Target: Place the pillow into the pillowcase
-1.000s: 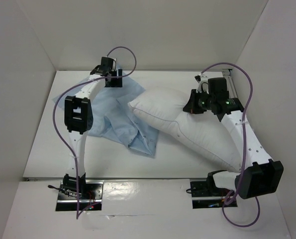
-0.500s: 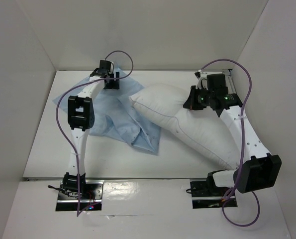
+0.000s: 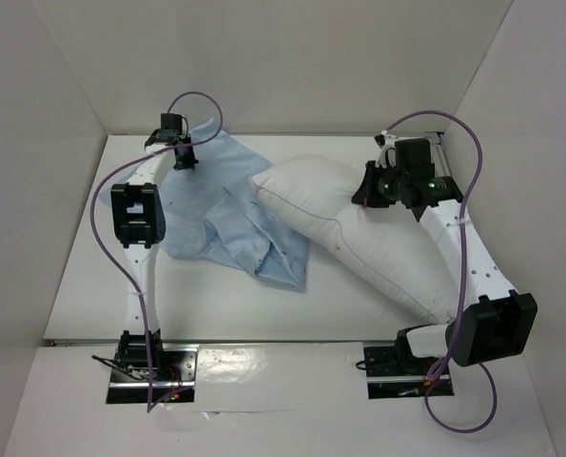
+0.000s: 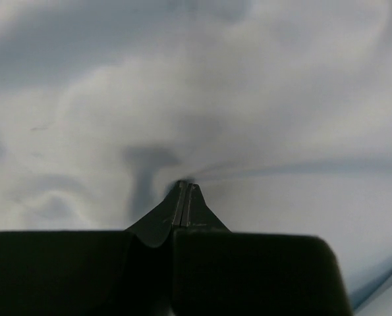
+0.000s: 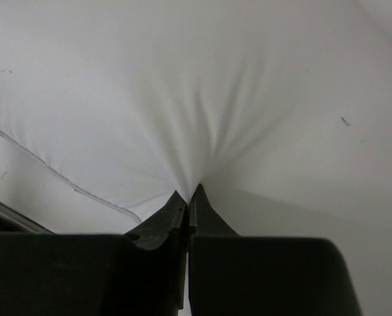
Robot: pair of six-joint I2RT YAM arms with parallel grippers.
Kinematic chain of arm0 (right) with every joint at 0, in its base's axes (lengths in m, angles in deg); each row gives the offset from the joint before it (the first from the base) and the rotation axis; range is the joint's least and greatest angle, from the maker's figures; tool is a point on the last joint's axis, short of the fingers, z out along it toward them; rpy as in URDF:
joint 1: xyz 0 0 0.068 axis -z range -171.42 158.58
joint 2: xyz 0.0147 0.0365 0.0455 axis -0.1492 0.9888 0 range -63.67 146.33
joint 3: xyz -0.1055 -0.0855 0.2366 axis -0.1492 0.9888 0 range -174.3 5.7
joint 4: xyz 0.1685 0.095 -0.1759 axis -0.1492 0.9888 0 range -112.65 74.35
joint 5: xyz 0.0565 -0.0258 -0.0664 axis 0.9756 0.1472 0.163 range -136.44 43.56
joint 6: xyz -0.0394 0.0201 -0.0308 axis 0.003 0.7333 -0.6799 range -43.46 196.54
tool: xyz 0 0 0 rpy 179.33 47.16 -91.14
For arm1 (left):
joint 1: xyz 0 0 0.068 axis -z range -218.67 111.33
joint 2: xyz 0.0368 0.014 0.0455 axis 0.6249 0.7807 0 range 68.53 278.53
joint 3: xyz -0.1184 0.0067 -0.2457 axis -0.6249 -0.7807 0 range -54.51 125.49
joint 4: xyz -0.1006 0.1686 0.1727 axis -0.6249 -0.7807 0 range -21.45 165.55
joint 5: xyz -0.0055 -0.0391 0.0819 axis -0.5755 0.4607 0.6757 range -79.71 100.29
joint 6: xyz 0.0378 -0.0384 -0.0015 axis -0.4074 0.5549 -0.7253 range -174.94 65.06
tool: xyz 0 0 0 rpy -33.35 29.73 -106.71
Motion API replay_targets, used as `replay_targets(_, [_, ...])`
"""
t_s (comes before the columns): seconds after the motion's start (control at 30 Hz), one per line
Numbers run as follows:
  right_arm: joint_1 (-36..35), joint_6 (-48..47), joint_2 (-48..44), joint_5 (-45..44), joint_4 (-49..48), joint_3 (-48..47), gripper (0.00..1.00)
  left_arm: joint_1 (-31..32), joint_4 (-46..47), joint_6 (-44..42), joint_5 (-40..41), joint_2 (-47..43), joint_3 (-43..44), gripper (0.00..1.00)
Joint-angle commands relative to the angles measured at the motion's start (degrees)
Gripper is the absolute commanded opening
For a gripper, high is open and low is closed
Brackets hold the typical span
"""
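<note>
The plump white pillow (image 3: 359, 228) lies slantwise from the table's middle toward the near right. My right gripper (image 3: 366, 190) is shut on a pinch of its fabric near the far end; in the right wrist view the pillow (image 5: 248, 79) puckers into the closed tips of the gripper (image 5: 190, 192). The wrinkled light blue pillowcase (image 3: 240, 214) is spread to the pillow's left, its right edge touching the pillow. My left gripper (image 3: 183, 157) is on the cloth's far left part. In the left wrist view that gripper (image 4: 186, 185) is shut, and creases in the pillowcase (image 4: 248, 99) run into its tips.
White walls (image 3: 35, 143) close the table in on the left, back and right. A purple cable (image 3: 107, 238) loops beside each arm. The arm bases (image 3: 149, 367) sit on the glossy near edge.
My left gripper has moved left over the far part of the pillowcase and closed on it. The right gripper and pillow have barely shifted.
</note>
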Motion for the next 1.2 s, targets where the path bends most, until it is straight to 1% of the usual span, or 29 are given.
replay_targets(0.0, [-0.54, 0.57, -0.42, -2.4, -3.97, -3.67, 0.0, -5.28, -3.0, 3.37, 1.96, -2.57, -3.12, 0.0])
replay_targets(0.07, [-0.54, 0.57, -0.42, -2.4, -3.97, -3.67, 0.0, -6.77, -3.0, 3.37, -0.58, -4.06, -3.99, 0.0])
replay_targets(0.1, [-0.54, 0.57, -0.42, -2.4, -3.97, -3.67, 0.0, -7.82, -3.0, 3.37, -3.64, -5.63, -4.61, 0.0])
replay_targets(0.17, [-0.54, 0.57, -0.42, -2.4, -3.97, -3.67, 0.0, -8.44, -3.0, 3.37, -7.26, -7.57, -5.66, 0.0])
replay_targets(0.2, [-0.54, 0.57, -0.42, -2.4, -3.97, -3.67, 0.0, -8.45, -3.0, 3.9, -8.32, -8.71, -6.54, 0.03])
replay_targets(0.3, [-0.54, 0.57, -0.42, -2.4, -3.97, -3.67, 0.0, -9.07, -3.0, 4.43, -6.4, -12.93, -9.71, 0.1])
replay_targets(0.33, [-1.06, 0.57, -0.42, -2.4, -3.97, -4.28, 0.0, -9.67, -3.0, 4.43, -6.4, -14.68, -10.24, 0.16])
replay_targets(0.37, [-1.07, 0.57, -0.42, -2.4, -3.97, -4.29, 0.0, -9.68, -3.0, 4.43, -5.7, -15.57, -10.94, 0.24])
replay_targets(0.43, [-1.07, 0.57, -0.42, -2.4, -3.45, -4.29, 0.0, -10.29, -4.92, 4.43, -4.22, -17.59, -12.69, 0.47])
replay_targets(0.47, [-1.07, 0.57, -0.42, -2.4, -3.45, -4.29, 0.0, -10.3, -4.93, 5.04, -4.2, -18.73, -13.83, 0.65])
replay_targets(0.53, [-1.69, 0.57, -0.42, -1.87, -3.45, -4.29, 0.0, -10.82, -6.15, 6.17, -1.67, -22.43, -16.38, 0.79])
replay_targets(0.57, [-2.21, 0.57, -0.42, -1.87, -4.06, -4.29, 0.0, -10.82, -8.34, 6.97, -0.43, -23.39, -18.57, 0.83])
replay_targets(0.6, [-2.21, 0.57, -0.42, -1.87, -4.06, -3.77, 0.0, -10.82, -9.58, 7.93, 0.45, -24.19, -19.72, 0.84])
replay_targets(0.67, [-3.26, 0.57, -0.42, -1.87, -4.59, -3.76, 0.0, -11.44, -11.52, 10.39, 0.98, -27.26, -25.34, 0.84])
replay_targets(0.73, [-3.27, 0.57, -0.42, -1.87, -4.59, -3.76, 0.0, -11.44, -10.65, 11.98, 0.98, -31.02, -30.6, 0.84])
replay_targets(0.77, [-3.88, 0.57, -0.42, -1.87, -4.59, -3.76, 0.0, -11.44, -10.12, 12.51, 0.98, -32.01, -35.33, 0.85])
replay_targets(0.83, [-4.41, 0.57, -0.42, -1.87, -4.59, -3.76, 0.0, -11.44, -8.8, 13.04, -0.59, -32.54, -38.27, 0.86])
replay_targets(0.9, [-4.41, 0.05, -0.42, -1.35, -5.21, -3.76, 0.0, -11.97, -8.8, 13.57, -1.21, -31.06, -38.89, 0.86])
replay_targets(0.93, [-4.93, 0.04, -0.42, -1.34, -5.21, -3.76, 0.0, -11.97, -8.8, 13.57, -3.04, -30.44, -38.89, 0.86])
replay_targets(1.07, [-4.94, 0.04, -0.42, -1.34, -5.21, -3.76, 0.0, -11.97, -9.59, 14.18, -3.67, -27.28, -38.19, 0.86])
replay_targets(1.17, [-4.94, 0.04, -1.04, -1.96, -5.21, -3.76, 0.0, -12.49, -9.59, 14.8, -3.67, -25.26, -37.57, 0.75])
